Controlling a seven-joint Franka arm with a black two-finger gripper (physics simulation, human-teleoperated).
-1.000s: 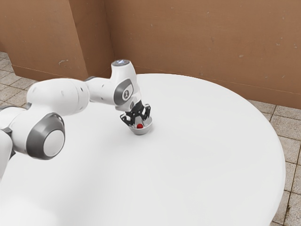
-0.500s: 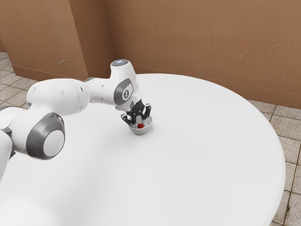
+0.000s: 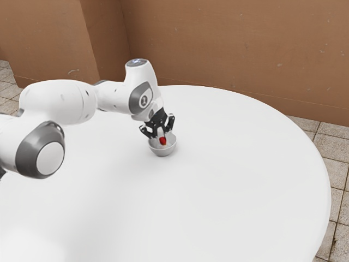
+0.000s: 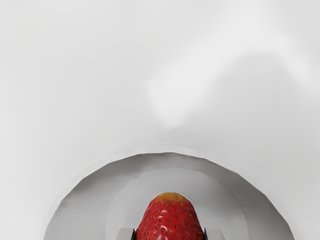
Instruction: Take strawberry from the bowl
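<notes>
Into lift-out step, gripping strawberry [image 4: 170, 220] from both sides with gripper [image 3: 162, 137], over bowl [image 3: 162, 152]! Next: rise straight up, clear bowl fully, hold squeeze, swing aside.

1. The arm [image 3: 57, 102] is reaching in from the exterior view's left toward the bowl [image 3: 162, 153].
2. The end effector [image 3: 162, 140] is pointing down at the bowl.
3. Its fingers [image 4: 215, 234] are standing slightly apart, gripping from two sides.
</notes>
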